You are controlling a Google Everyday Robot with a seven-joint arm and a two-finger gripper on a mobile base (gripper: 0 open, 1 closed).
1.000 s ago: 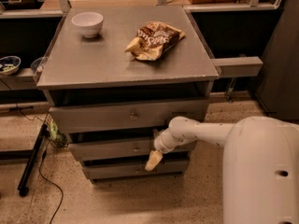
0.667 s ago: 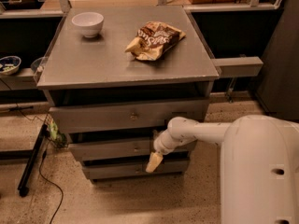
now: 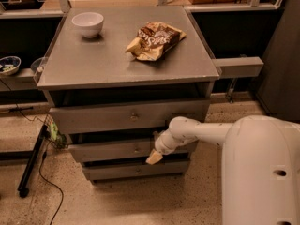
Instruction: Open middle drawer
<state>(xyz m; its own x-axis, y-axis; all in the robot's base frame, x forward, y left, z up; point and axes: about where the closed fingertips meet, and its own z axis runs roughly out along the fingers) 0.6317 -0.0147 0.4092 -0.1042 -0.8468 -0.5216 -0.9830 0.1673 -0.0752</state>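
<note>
Looking down at a grey cabinet (image 3: 93,64) w/ three drawer fronts stacked. Mid drawer (image 3: 108,150) second down, under the wider top drawer (image 3: 93,118) and above the bottom drawer (image 3: 117,171), w/ a small round knob (image 3: 137,149) dead centre. Dark gaps above and below its front; can't say how far out, if at all. Gripper (image 3: 154,157) down at the lower edge of the mid drawer front, just right of the knob, tan tip angled down-left and overlapping the gap toward the bottom drawer. Can't tell if open or closed tbh, reads as one tan wedge from here, and can't tell if actually touching the front either. White arm (image 3: 201,131) in from the right, crossing the right end of the mid drawer, joined to the big white robot body (image 3: 262,172) filling the lower right corner. Up on the cabinet top: white bowl (image 3: 88,23) near the back left, crumpled chip bag (image 3: 155,40) toward the back right, well apart from each other. Off to the left on a low shelf, another small bowl (image 3: 8,64). Black stand leg (image 3: 33,161) slanting down to the speckled floor (image 3: 140,200) just left of the cabinet.
</note>
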